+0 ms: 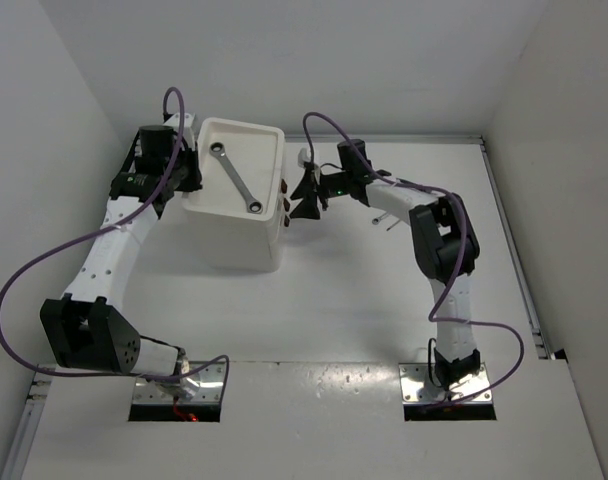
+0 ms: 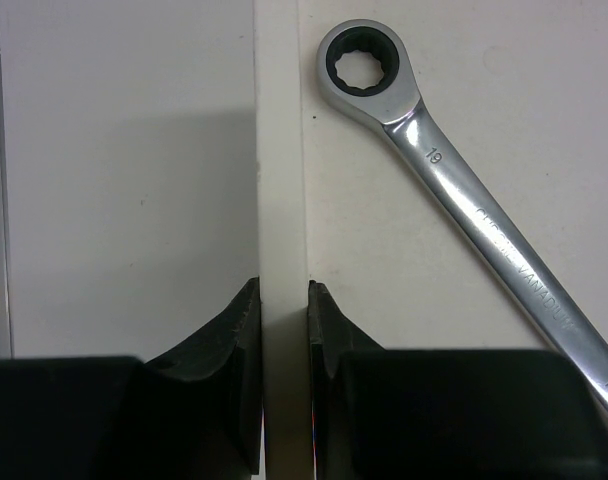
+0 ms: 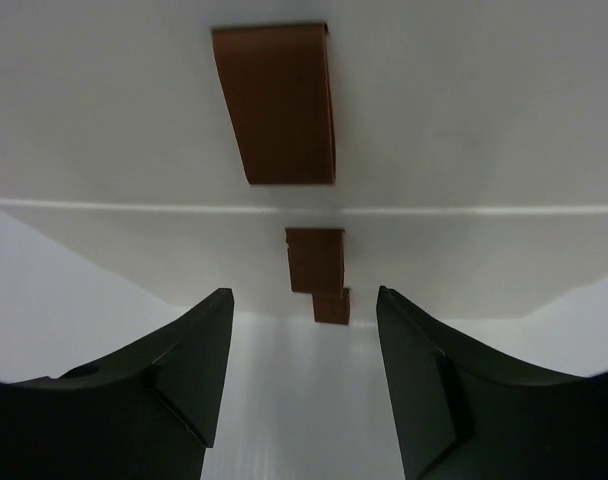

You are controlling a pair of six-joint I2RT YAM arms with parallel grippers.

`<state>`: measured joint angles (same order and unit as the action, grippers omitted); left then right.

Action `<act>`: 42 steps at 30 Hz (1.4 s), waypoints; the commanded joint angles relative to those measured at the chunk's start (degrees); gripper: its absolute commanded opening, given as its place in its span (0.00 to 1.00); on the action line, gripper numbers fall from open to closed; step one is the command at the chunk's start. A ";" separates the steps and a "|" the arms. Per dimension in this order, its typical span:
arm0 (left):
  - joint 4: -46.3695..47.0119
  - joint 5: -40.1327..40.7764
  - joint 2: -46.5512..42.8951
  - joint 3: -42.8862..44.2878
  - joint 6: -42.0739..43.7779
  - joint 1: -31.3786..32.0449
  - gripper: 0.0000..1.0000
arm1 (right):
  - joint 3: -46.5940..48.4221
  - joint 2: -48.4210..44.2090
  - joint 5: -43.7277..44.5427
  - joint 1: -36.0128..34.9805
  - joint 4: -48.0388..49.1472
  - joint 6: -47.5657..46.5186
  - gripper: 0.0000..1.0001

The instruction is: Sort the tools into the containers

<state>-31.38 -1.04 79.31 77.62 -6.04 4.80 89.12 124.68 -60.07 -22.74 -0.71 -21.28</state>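
The white drawer unit [image 1: 234,215] stands at the back of the table, left of centre. A silver ring wrench [image 1: 235,178] lies diagonally in its tray top [image 1: 265,150] and fills the right of the left wrist view [image 2: 464,200]. My left gripper [image 1: 189,165] is shut on the tray's left rim [image 2: 280,150], one finger on each side of the thin white wall. My right gripper [image 1: 306,195] is open at the unit's right face, its fingers [image 3: 199,350] apart and empty in front of the reddish-brown drawer handles [image 3: 276,105]. The drawers look shut.
White walls enclose the table on the left, back and right. Something thin and small lies on the table by the right forearm [image 1: 384,222], too small to identify. Both arm bases sit at the near edge.
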 commanded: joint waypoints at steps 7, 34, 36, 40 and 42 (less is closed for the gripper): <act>-4.04 -5.38 0.94 -0.54 -0.81 0.92 0.00 | 3.43 0.91 0.04 -3.36 6.34 4.31 0.65; -1.93 -0.72 -2.84 -2.65 -5.55 -1.19 0.00 | -7.64 -9.97 4.97 3.13 -0.07 -3.05 0.00; -1.93 -0.72 -3.37 -2.65 -5.56 -1.19 0.00 | -9.84 -11.21 4.36 4.10 -0.61 -3.68 0.00; -1.93 -0.19 -3.37 -3.18 -5.56 -1.19 0.00 | -13.18 -13.59 3.82 6.83 -2.71 -4.91 0.00; -1.93 -0.19 -3.89 -3.18 -5.56 -1.19 0.00 | -14.58 -15.08 3.12 7.70 -3.33 -4.91 0.00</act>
<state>-29.39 -0.45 77.71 75.55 -8.16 4.14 76.09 113.54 -54.48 -16.56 -2.70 -23.20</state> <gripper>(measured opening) 0.227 0.033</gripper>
